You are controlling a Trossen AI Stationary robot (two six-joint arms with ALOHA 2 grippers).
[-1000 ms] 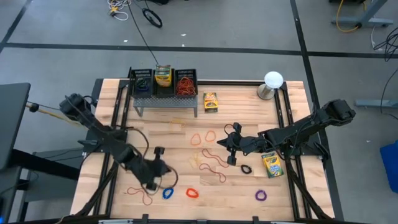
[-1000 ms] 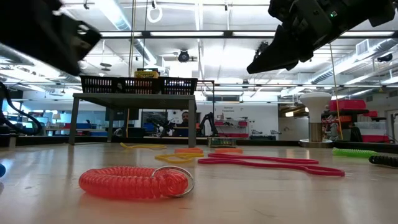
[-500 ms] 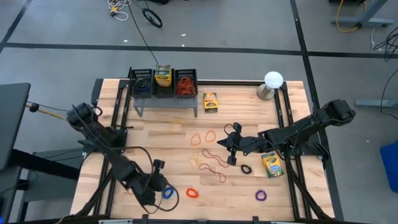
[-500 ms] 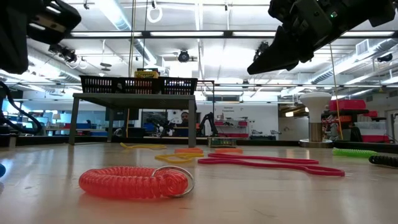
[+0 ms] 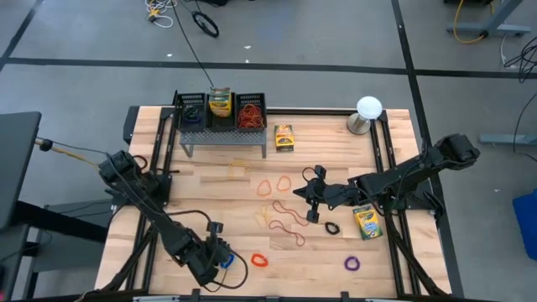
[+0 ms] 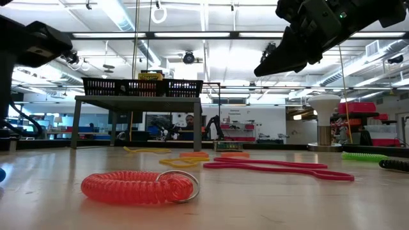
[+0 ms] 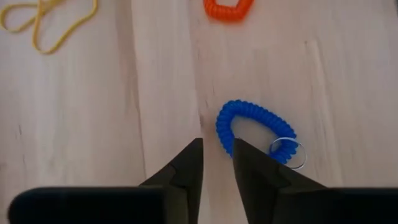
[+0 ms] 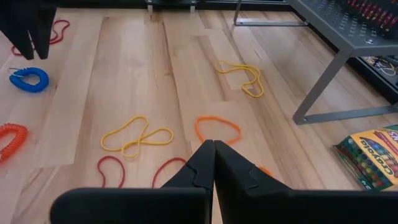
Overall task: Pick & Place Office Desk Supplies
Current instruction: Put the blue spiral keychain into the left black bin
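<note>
Since the earlier frames: left gripper point(image 5: 220, 258) has travelled toward the table's near edge and now sits over the blue coil loop point(image 7: 255, 130); right arm has not shifted.
Left gripper: fingers parted by a narrow gap, holding nothing; the blue coil loop lies just beside one fingertip point(image 7: 239, 149), its metal ring on the wood.
Surface: pale wooden table point(image 5: 327, 164) with plank seams, dark rails along both sides.
Near edge: red coil loop point(image 5: 259, 260) at 3 o'clock of the left gripper; purple loop point(image 5: 351, 263) farther right.
Middle: tan, orange and red rubber-band loops point(image 5: 284, 220) scattered flat.
Back: black mesh rack point(image 5: 221, 111) at 12 o'clock, crayon box point(image 5: 284, 137) beside it.
Right gripper point(image 5: 312, 195): fingers pressed together, empty, hanging above the bands; second crayon box point(image 5: 365, 221) by its arm.
Far right corner: white ball on a metal base point(image 5: 367, 112).
Room: grey floor, cables, ceiling lights, shelving behind.
</note>
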